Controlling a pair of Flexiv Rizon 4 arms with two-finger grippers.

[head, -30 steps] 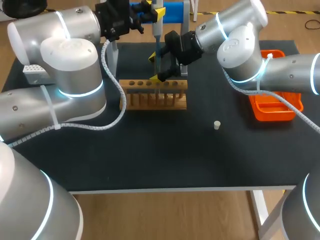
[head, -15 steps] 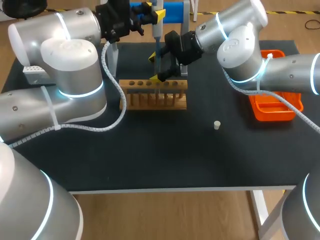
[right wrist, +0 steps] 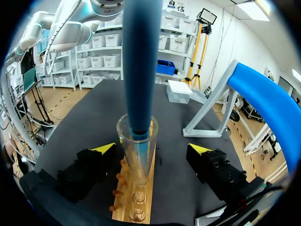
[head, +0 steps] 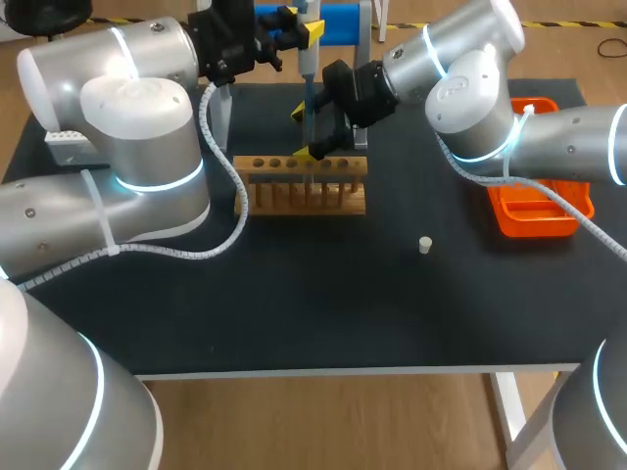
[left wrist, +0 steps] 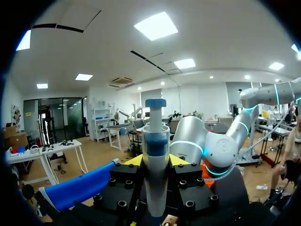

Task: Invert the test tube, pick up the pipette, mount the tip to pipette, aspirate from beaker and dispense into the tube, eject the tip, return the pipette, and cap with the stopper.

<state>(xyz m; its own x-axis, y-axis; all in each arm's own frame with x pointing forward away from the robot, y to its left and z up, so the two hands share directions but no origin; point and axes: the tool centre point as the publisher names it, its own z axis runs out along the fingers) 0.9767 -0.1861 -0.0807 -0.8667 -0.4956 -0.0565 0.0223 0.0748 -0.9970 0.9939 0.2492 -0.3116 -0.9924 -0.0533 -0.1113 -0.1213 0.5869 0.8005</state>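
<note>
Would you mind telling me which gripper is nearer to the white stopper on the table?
Right. The right gripper is over the wooden rack, beyond and left of the stopper; the left gripper holds the pipette farther back.

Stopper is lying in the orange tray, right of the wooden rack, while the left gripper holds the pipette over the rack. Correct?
Not quite: the head view shows the stopper on the bare black table, apart from the orange tray. The rest stands: it is right of the wooden rack, and the left gripper holds the pipette over the rack.
</note>
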